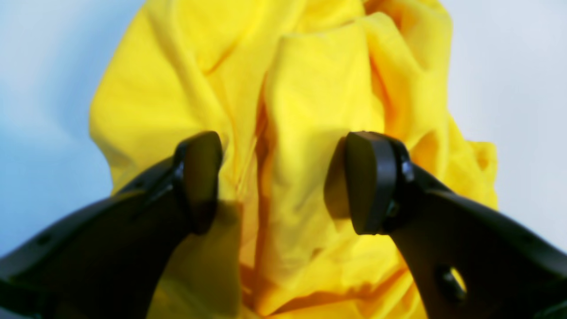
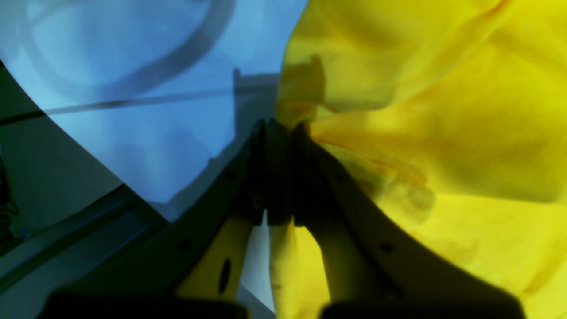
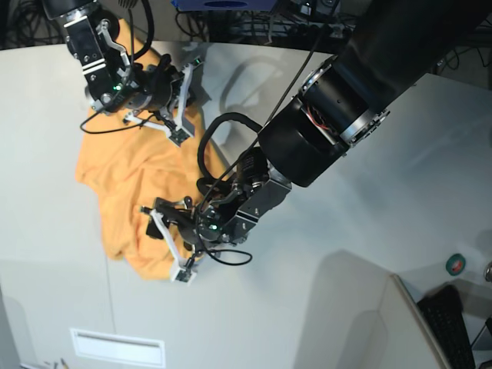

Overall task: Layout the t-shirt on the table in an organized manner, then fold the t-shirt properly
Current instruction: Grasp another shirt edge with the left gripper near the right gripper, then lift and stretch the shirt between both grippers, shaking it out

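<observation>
Shirt [image 3: 127,181] lies crumpled on the table [image 3: 323,307], not yet spread. Left gripper [image 1: 283,181] hovers over a bunched fold, fingers [image 1: 201,177] spread and apart from the cloth. Right gripper [image 2: 277,133] is pressed together, pinching a shirt edge. Recommended: seize a hem corner, not a mid-fold, then draw both grips apart, low over the table.

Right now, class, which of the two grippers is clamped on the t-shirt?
The right gripper: its fingers are pinched shut on the t-shirt. The left gripper stands open above it.

Bright, even light; blurred wrist views.
</observation>
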You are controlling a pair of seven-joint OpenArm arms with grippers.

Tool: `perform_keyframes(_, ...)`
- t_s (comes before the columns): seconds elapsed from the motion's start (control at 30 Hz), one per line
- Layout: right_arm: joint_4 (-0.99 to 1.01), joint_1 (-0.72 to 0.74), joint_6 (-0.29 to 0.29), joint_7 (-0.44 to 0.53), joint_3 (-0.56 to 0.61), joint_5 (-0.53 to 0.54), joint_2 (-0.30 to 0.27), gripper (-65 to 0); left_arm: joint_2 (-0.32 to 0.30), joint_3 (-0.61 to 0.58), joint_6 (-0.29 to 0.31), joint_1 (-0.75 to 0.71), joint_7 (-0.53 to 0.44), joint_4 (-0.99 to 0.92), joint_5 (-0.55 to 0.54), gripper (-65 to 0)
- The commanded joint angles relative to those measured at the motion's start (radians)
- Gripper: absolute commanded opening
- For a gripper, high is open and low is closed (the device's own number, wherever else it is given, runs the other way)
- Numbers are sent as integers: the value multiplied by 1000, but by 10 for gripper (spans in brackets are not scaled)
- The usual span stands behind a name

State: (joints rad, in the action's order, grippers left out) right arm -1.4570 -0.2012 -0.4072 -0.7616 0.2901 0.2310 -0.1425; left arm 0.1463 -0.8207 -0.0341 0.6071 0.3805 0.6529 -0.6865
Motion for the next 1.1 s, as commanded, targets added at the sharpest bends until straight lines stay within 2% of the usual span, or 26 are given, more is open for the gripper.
perform_keyframes(0.0,-7,-8,-3,-6,1,-3,-3,-650,11,2,1,29,-24,18,-5,-230)
perform_keyframes(0.17,-6,-19,-3,-6,-2,-3,-3,-650,11,2,1,-14,-24,26,-5,-240)
perform_keyframes(0.23,-6,-20,-3,-6,-2,-3,-3,-650,11,2,1,-28,-25,26,-5,-273)
perform_keyframes(0.3,-6,-24,-3,-6,-2,-3,-3,-650,11,2,1,-39,-61,18,-5,-425)
perform_keyframes(0.37,-6,-27,-3,-6,-5,-3,-4,-650,11,11,1,-48,-105,18,-8,-625)
perform_keyframes(0.4,-6,-34,-3,-6,-7,-3,-6,-650,11,13,1,-49,-122,20,-9,-650)
perform_keyframes(0.5,-6,-47,-2,-6,-7,-3,-35,-650,11,44,1,-42,-127,32,-11,-650)
perform_keyframes(0.6,-9,-62,-2,-6,-52,-3,-58,-650,11,177,1,-37,-119,103,-11,-650)
perform_keyframes(0.7,-9,-67,-2,-6,-151,-3,-61,-650,-4,311,1,-37,-16,183,-9,-650)
perform_keyframes(0.83,-14,-44,-2,-6,-260,-3,-68,-650,-12,424,0,-40,88,307,-5,-650)
perform_keyframes(1.0,-66,27,-3,-8,-372,-3,-72,-650,-47,502,-3,-37,125,407,-5,-650)
perform_keyframes(1.07,-103,70,-3,-8,-395,-3,-102,-650,-47,513,-3,-23,137,410,-5,-650)
